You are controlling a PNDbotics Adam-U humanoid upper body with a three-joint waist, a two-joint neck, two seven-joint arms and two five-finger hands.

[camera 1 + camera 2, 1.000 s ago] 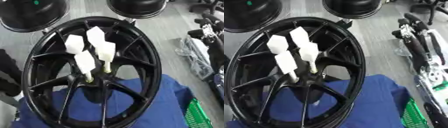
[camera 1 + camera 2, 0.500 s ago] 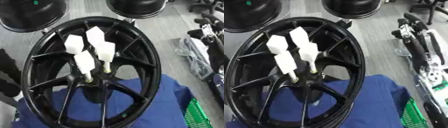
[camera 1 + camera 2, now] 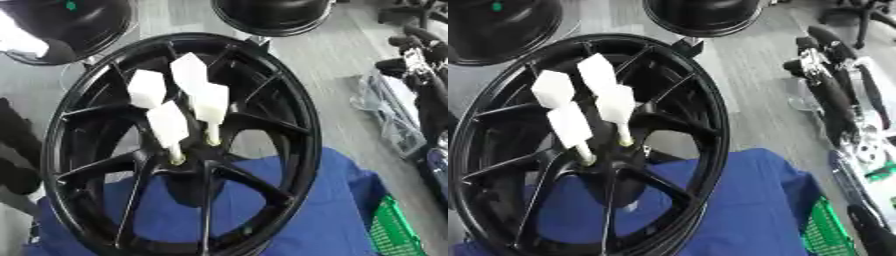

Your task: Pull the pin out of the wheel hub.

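Only a bit of one hand shows, at the top left of the left eye view, so I cannot tell the state of either hand. Four white pins [image 3: 168,125] stand in the centre of the black wheel hub [image 3: 289,125], over a blue cloth [image 3: 332,215]. They look light and stiff; the blocky white heads seem the best hold.

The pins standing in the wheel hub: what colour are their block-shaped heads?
White, clearest in the left eye view: pins against the black wheel hub.

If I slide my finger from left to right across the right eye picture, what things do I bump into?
Black wheel hub with its white pins sticking out of the middle → blue cloth → green basket → black parts and clear plastic along the right edge.
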